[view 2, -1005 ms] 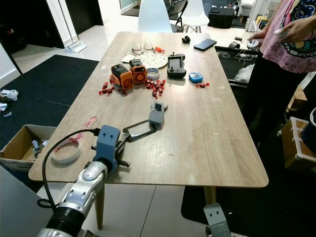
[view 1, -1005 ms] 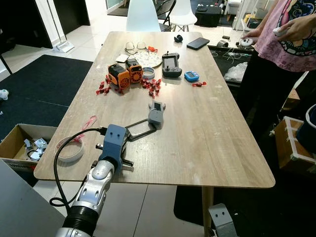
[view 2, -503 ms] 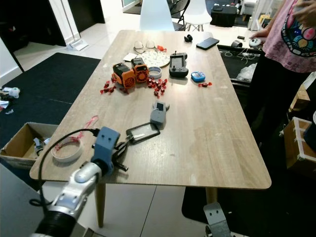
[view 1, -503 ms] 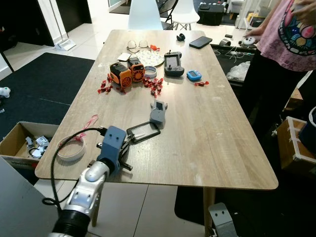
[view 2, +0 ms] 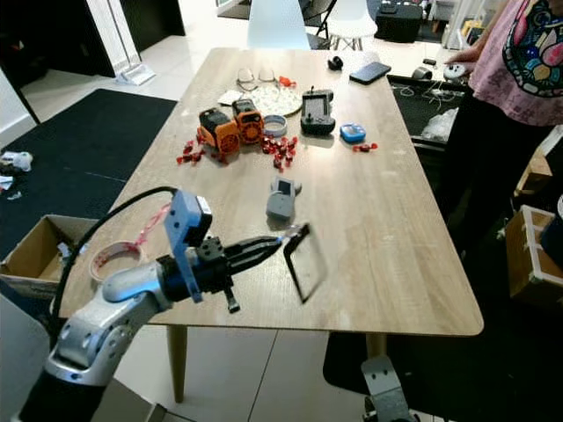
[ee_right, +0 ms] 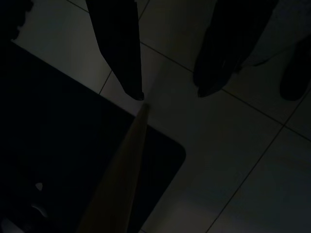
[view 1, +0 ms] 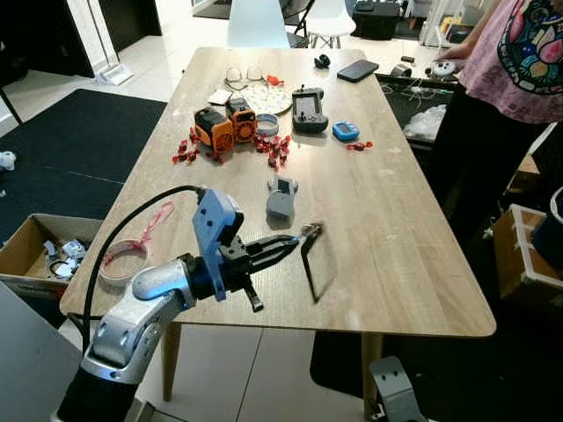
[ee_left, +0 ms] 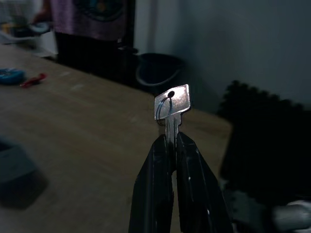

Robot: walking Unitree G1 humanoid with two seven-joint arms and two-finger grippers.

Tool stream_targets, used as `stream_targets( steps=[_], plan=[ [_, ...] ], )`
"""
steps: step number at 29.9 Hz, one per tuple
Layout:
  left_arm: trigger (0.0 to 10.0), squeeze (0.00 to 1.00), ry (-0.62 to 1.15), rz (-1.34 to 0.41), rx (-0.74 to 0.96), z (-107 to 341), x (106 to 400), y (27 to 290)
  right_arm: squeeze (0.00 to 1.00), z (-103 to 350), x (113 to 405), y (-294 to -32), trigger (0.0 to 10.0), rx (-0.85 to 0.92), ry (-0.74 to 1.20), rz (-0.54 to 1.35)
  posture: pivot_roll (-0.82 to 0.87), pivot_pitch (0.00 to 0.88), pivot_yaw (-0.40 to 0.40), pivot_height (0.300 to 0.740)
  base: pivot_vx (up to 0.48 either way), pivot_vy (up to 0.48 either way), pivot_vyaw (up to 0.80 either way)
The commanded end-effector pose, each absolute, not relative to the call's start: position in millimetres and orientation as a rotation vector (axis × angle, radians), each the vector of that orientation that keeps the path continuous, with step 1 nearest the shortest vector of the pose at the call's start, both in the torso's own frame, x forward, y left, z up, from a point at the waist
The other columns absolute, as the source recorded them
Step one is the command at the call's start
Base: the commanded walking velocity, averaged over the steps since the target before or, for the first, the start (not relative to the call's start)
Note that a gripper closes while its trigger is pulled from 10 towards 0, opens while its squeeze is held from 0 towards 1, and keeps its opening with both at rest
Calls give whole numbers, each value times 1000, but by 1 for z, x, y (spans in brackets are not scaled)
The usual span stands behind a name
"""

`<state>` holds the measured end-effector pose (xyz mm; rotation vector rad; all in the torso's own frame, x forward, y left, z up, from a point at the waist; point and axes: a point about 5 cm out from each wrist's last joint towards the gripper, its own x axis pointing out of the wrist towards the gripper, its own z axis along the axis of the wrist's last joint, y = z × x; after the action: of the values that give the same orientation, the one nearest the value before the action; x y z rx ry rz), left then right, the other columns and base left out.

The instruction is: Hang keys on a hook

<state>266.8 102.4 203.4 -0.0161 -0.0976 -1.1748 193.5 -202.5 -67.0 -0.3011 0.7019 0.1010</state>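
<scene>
A roll of tape (view 1: pixel 123 263) lies at the table's (view 1: pixel 396 237) left edge. Right of it, the left gripper (view 1: pixel 295 242) is raised above the wood, clenched on a key (ee_left: pixel 172 107); the head views add its dangling black tag (view 1: pixel 317 268). The right gripper (ee_right: pixel 167 94) hangs spread over floor tiles.

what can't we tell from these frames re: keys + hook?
- Hook: whether one is nearby cannot be told; the eye views take in the table, not any wall.
- Key blade: hidden between the left tool fingers, left wrist view.
- Card tag hanging from the ring: turned at an angle, face unreadable, eye views.
- Right tool: open over dark floor, surroundings too dim.
</scene>
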Motion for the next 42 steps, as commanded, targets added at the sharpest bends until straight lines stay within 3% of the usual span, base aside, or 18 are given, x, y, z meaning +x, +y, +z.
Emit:
stream_targets(
  steps=[1, 13, 18, 19, 23, 33, 39, 42],
  plan=[
    [10000, 0, -84, -1204, -10, 206, 264, 107, 0, -70, 188, -202, 10000, -294, 720, 94, 16, 107, 6, 740, 0, 0, 0],
    [10000, 0, 48, -1346, 43, 191, 248, 129, 0, -70, 189, -202, 10000, -293, 717, 92, 14, 106, 6, 740, 0, 0, 0],
    [10000, 0, 200, -1460, 92, 178, 231, 145, 0, -69, 189, -203, 10000, -293, 715, 91, 14, 105, 5, 740, 0, 0, 0],
    [10000, 0, 338, -1480, 154, 166, 225, 154, 0, -69, 189, -203, 10000, -294, 715, 91, 16, 105, 4, 740, 0, 0, 0],
    [10000, 0, 520, -1439, 295, 144, 223, 171, 0, -69, 189, -204, 10000, -296, 715, 92, 16, 105, 2, 740, 0, 0, 0],
    [10000, 0, 762, -1209, 602, 101, 229, 210, 0, -69, 190, -203, 10000, -297, 711, 94, 9, 97, 2, 740, 0, 0, 0],
    [10000, 0, 796, -1160, 603, 90, 227, 216, 0, -68, 190, -204, 10000, -298, 711, 93, 8, 94, -1, 740, 0, 0, 0],
    [10000, 0, 785, -1225, 558, 78, 215, 217, 0, -68, 190, -205, 10000, -300, 711, 93, 8, 91, -2, 740, 0, 0, 0]
  ],
)
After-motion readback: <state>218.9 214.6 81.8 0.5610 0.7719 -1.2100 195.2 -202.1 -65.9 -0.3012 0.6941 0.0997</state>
